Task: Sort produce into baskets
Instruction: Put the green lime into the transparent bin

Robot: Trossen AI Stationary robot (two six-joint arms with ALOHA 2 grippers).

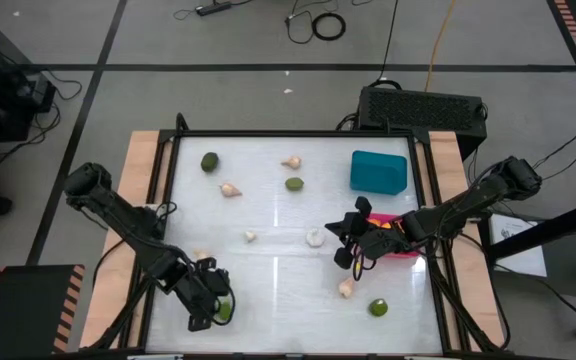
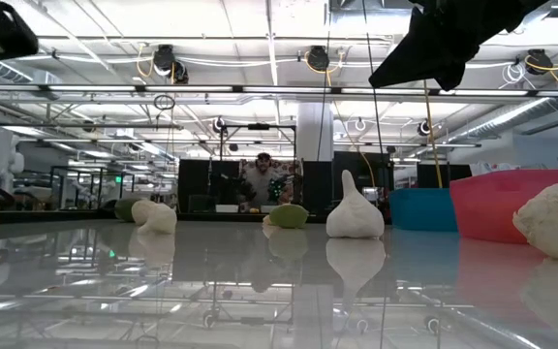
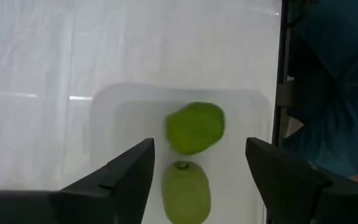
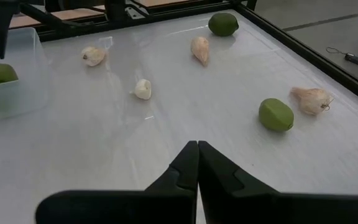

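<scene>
My left gripper (image 3: 197, 168) is open and empty above the clear bin (image 3: 104, 112) at the table's near left. Two green limes (image 3: 194, 127) (image 3: 185, 190) lie in that bin between and below its fingers. My right gripper (image 4: 197, 152) is shut and empty above the table's middle right (image 1: 338, 240), just left of the pink bin (image 1: 406, 250). The teal bin (image 1: 379, 171) stands at the far right. Loose limes (image 1: 209, 161) (image 1: 294, 183) (image 1: 378, 307) and several garlic bulbs, such as two (image 1: 230, 189) (image 1: 314, 237), lie on the white table.
The table has a raised dark frame (image 1: 168, 200) round it. In the low view a garlic bulb (image 2: 355, 208) stands mid-table and another (image 2: 555, 221) is close at the right. A person (image 2: 257, 179) shows far behind the table.
</scene>
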